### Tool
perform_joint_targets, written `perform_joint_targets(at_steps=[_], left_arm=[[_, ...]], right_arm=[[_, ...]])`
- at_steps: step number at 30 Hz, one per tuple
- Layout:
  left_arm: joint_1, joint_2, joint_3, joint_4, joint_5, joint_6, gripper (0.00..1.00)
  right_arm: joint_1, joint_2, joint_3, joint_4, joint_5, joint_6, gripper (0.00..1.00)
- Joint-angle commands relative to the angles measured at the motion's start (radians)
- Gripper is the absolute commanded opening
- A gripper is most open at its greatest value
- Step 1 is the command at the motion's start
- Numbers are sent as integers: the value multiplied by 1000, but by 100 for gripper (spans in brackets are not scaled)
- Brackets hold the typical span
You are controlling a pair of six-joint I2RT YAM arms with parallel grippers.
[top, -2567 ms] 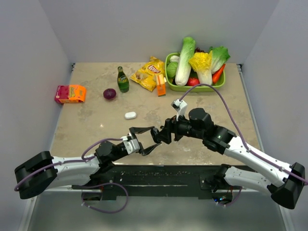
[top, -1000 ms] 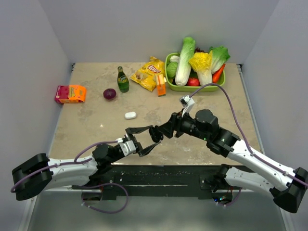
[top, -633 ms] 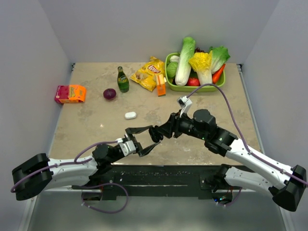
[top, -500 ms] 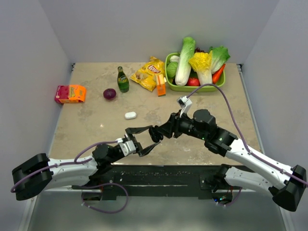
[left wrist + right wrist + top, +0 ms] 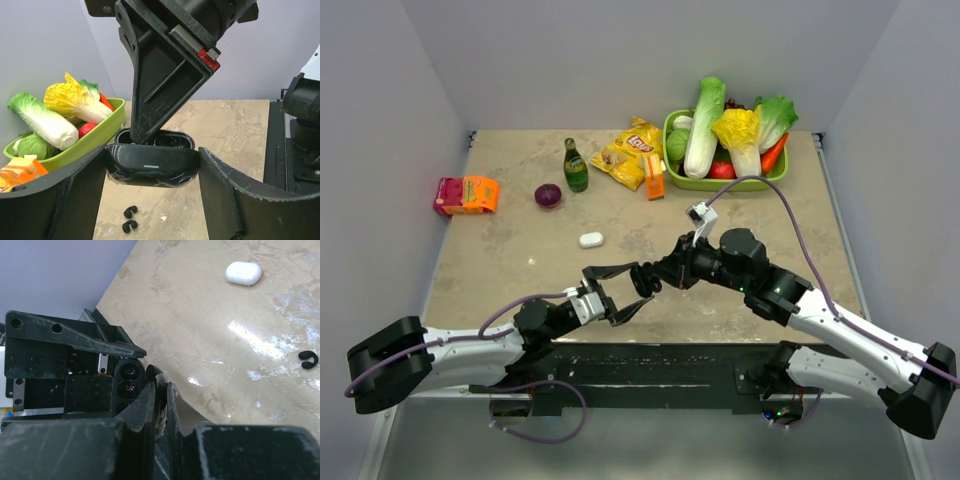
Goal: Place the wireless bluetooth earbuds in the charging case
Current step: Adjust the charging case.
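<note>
The left fingers (image 5: 75,195) clamp the open black case (image 5: 150,169) above the worktop (image 5: 235,130). The right fingers (image 5: 160,95), nearly together, dip into it; I cannot tell whether they hold anything. Two black earbuds (image 5: 131,211) lie on the worktop below.

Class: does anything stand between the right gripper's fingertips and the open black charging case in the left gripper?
Nothing visible does. The right gripper has its tips right at the open wells of the black charging case, which is clamped in the left gripper.
</note>
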Motion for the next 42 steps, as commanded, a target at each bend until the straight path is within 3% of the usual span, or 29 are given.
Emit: perform_joint_targets(at_steps=[1,8,12,13,16,22,33,36,37,42], left_arm=[[-4,11,-1,104,-26,-8,0],[-4,54,14,93,-53,-41,0],[-4,78,46,34,-78,-65,21],[-4,83,57,14,-83,-71,32],[-4,95,92,-60,-84,-79,50],[-4,109,103,-65,-89,-81,61],[-4,118,103,-49,-130,-84,65],[-4,117,103,-49,-135,-87,74],[-4,117,103,-51,-136,-88,100],[-4,112,100,-51,-148,-88,100]], right_arm=[[-7,-10,61,-41,64,-76,1],[-4,-13,110,-104,101,-161,0],[-4,-22,156,-141,132,-224,0],[-4,-21,166,-158,136,-240,0],[-4,-19,196,-179,124,-296,0],[-2,-9,244,-218,104,-375,0],[1,-7,252,-219,83,-373,0],[1,-3,259,-224,77,-372,0],[1,-3,261,-227,75,-372,0],[1,1,261,-230,75,-369,0]])
